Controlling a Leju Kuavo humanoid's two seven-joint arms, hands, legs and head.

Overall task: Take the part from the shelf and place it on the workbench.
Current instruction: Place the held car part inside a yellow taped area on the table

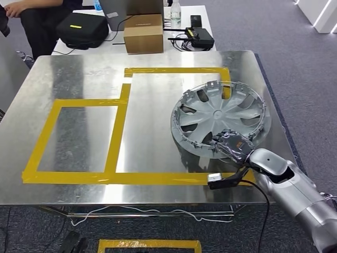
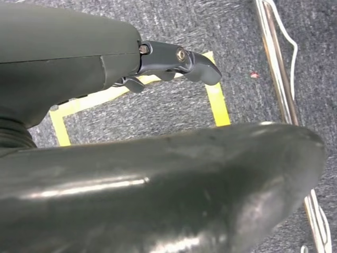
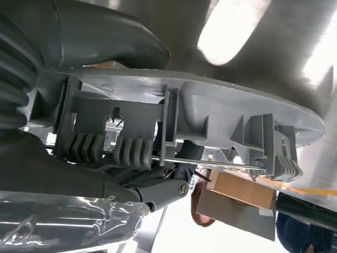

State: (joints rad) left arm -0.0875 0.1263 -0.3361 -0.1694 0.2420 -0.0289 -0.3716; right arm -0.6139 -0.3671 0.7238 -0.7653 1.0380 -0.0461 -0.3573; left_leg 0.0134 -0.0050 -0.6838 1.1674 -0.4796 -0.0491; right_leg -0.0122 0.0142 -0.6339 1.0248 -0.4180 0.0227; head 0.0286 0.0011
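You'll find no readable writing. Your right hand [image 1: 230, 146] grips the rim of the round silver-grey plastic spoked hubcap [image 1: 221, 117], inner side up, above the shiny steel workbench [image 1: 79, 79]. Whether your left hand [image 2: 175, 60] is wide or closed, I cannot tell.

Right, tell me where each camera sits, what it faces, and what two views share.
Head view: high on the body, looking down at the workbench; right hand grips the wheel cover.
Left wrist view: behind the hanging left hand, facing carpet and yellow floor tape.
Right wrist view: behind the right hand, facing the wheel cover's rim.
Shared: head and right wrist views show the wheel cover and cardboard box.
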